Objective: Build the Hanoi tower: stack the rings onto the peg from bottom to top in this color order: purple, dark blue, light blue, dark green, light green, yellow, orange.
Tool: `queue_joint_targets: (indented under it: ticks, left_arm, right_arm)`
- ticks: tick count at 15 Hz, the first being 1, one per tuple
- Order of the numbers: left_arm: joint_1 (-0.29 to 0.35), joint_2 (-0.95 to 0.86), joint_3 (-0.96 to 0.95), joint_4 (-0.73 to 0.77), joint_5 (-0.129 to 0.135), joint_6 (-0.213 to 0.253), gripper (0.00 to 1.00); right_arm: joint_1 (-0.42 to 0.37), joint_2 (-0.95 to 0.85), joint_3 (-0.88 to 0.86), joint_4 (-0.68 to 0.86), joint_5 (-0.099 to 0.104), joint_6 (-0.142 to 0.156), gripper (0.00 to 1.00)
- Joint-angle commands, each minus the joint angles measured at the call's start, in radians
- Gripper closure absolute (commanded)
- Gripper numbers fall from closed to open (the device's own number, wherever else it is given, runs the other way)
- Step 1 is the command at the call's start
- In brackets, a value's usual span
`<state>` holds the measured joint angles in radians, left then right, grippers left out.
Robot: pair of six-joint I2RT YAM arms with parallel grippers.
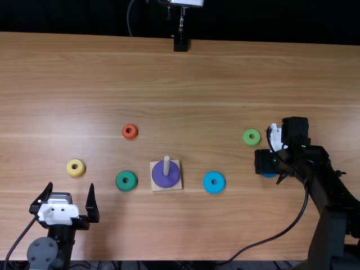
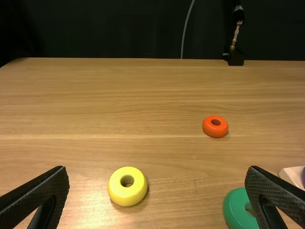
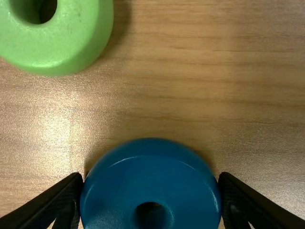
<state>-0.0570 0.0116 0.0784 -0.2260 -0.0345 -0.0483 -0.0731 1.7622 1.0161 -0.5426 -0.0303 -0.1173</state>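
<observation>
Right gripper (image 1: 264, 161): fingers closed on the dark blue ring (image 3: 114, 191), one against each side; the gripper conceals most of it in the top view. Light green ring (image 1: 251, 136) near these fingers, cropped in the right wrist view. Light blue ring (image 1: 214, 182) between them and the purple ring (image 1: 164, 179) on its peg (image 1: 166, 164). Left gripper (image 1: 71, 188): fingers spread, ungrasping, the yellow ring (image 2: 127, 186) just beyond; one finger partly masks the dark green ring (image 2: 237, 210).

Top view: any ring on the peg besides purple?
No, only the purple ring is on the peg; the other rings lie on the table.
</observation>
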Motion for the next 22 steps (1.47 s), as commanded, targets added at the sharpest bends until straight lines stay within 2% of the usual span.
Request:
queue_joint_targets:
  ticks: [1,7,9,12,16,19,22]
  left_arm:
    - [0.008,-0.012,-0.049,-0.017,-0.004,0.015,0.0]
    - [0.008,-0.012,-0.049,-0.017,-0.004,0.015,0.0]
    - [0.009,-0.012,-0.049,-0.017,-0.004,0.015,0.0]
    - [0.008,-0.012,-0.049,-0.017,-0.004,0.015,0.0]
    - [0.008,-0.012,-0.049,-0.017,-0.004,0.015,0.0]
    - [0.008,-0.012,-0.049,-0.017,-0.004,0.015,0.0]
    - [0.008,-0.012,-0.049,-0.017,-0.004,0.015,0.0]
  right_arm:
    - [-0.005,0.011,0.019,0.004,-0.001,0.003,1.0]
    - [0.006,-0.001,0.068,-0.011,-0.001,0.003,1.0]
    - [0.079,-0.018,0.096,-0.07,-0.003,-0.001,1.0]
    - [0.148,-0.041,0.184,-0.305,-0.005,-0.006,1.0]
    - [0.282,-0.096,0.322,-0.465,-0.005,-0.008,1.0]
    - [0.394,-0.124,0.392,-0.482,-0.005,-0.006,1.0]
    - [0.469,-0.127,0.486,-0.515,-0.006,-0.001,1.0]
